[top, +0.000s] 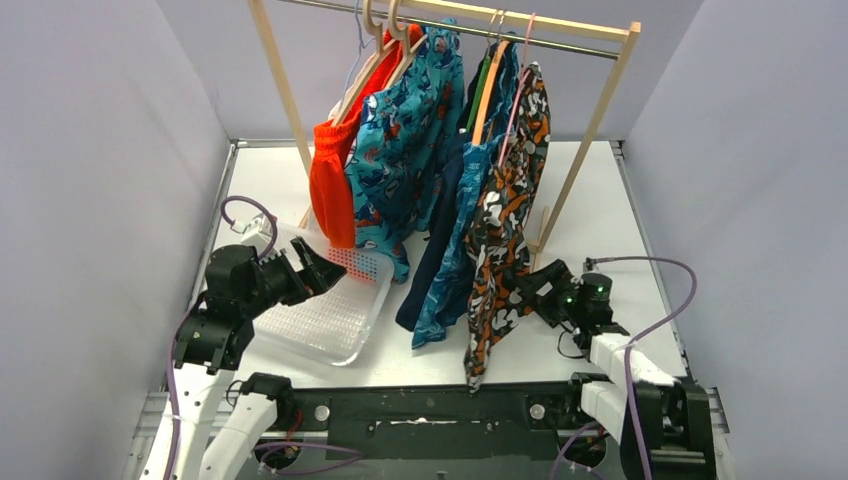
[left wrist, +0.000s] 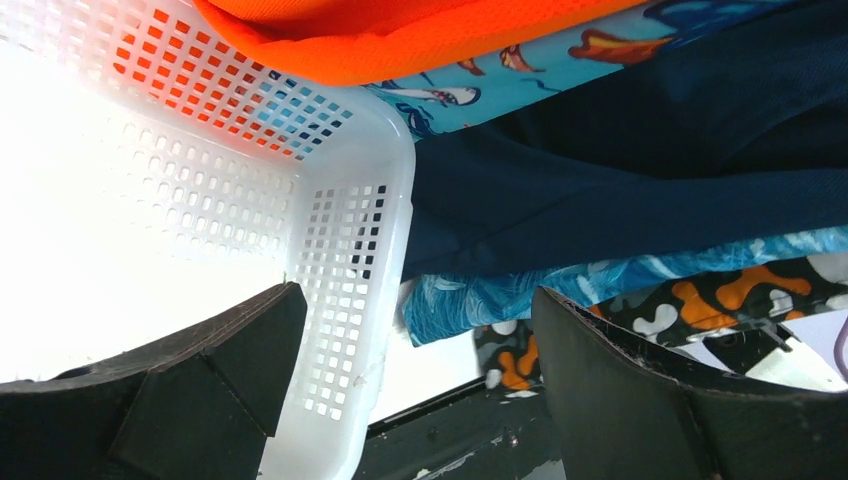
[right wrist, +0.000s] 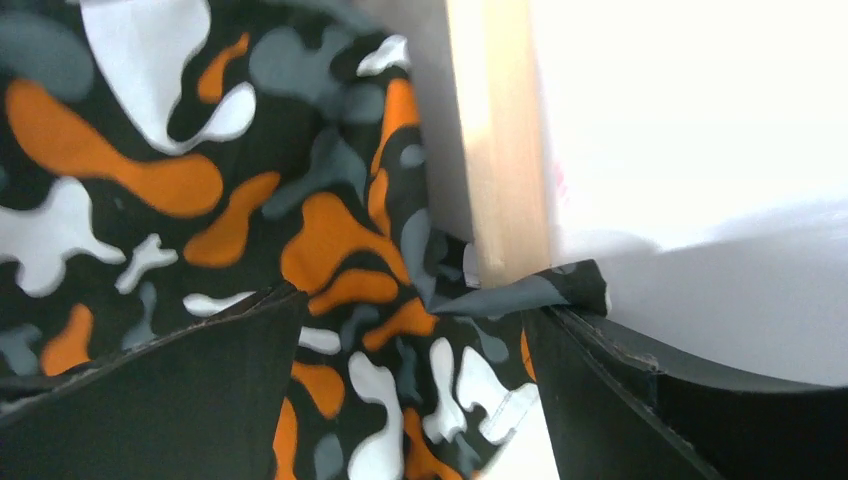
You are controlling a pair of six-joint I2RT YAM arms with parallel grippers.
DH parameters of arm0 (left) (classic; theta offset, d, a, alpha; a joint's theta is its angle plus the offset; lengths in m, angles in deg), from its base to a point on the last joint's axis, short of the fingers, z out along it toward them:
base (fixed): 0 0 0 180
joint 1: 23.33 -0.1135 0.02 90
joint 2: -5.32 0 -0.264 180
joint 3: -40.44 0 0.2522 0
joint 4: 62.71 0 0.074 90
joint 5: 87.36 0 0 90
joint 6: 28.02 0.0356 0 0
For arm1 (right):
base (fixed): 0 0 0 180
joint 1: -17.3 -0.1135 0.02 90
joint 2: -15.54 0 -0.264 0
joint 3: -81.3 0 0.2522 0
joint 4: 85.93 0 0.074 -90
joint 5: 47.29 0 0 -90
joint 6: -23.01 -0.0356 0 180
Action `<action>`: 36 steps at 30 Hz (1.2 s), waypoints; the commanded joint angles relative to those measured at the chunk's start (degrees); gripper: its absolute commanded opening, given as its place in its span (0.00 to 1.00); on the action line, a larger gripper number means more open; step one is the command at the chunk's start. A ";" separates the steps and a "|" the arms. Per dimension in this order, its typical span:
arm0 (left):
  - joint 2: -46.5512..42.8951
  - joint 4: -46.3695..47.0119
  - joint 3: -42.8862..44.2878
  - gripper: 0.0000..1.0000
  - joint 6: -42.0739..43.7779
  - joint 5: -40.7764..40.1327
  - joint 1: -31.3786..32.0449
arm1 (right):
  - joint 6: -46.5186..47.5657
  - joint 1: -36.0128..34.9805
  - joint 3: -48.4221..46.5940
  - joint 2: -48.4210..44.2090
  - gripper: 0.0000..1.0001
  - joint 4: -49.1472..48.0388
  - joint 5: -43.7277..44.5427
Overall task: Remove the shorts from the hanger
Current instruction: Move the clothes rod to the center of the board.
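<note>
Right black claw (right wrist: 415, 305), wide open and gripping nothing, is straddling the orange-black-white camouflage fabric shorts (right wrist: 150, 180), seemingly soft and light, probably best pinched at their loose lower hem.

Above the black base plate (top: 430, 425), studded with silver bolts, the left arm (top: 235, 285) and right arm (top: 615, 355) share black joint housings and white lower links; purple cables (top: 690, 280) loop off each; green lights (top: 600, 292) dot the right arm's wrist; the fingers (left wrist: 220, 370) are matte black wedges.

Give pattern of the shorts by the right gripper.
Camo shorts: orange, white, grey on black. Right wrist view shows it best.
</note>
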 commanded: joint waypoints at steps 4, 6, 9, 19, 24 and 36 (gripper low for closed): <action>0.00 1.95 1.69 0.84 1.50 0.20 -0.25 | 2.95 11.77 -9.13 18.16 0.84 -10.26 -7.91; 0.46 2.28 1.40 0.84 1.10 0.77 -0.28 | 3.66 14.17 -11.57 21.19 0.83 -11.17 -11.61; 0.77 2.37 1.57 0.84 0.87 1.22 -0.25 | 4.87 18.63 -14.98 24.07 0.84 -8.50 -12.70; -0.94 1.20 1.13 0.84 0.66 -0.33 -0.24 | 9.01 20.22 -16.41 16.09 0.91 5.24 -13.02; -0.02 3.48 0.47 0.84 -0.01 -0.32 -0.24 | 1.69 17.71 -10.20 5.57 0.90 6.08 -15.79; 1.21 3.71 1.10 0.84 -0.48 0.92 -0.24 | -6.55 10.57 -10.42 13.64 0.95 -7.82 -11.76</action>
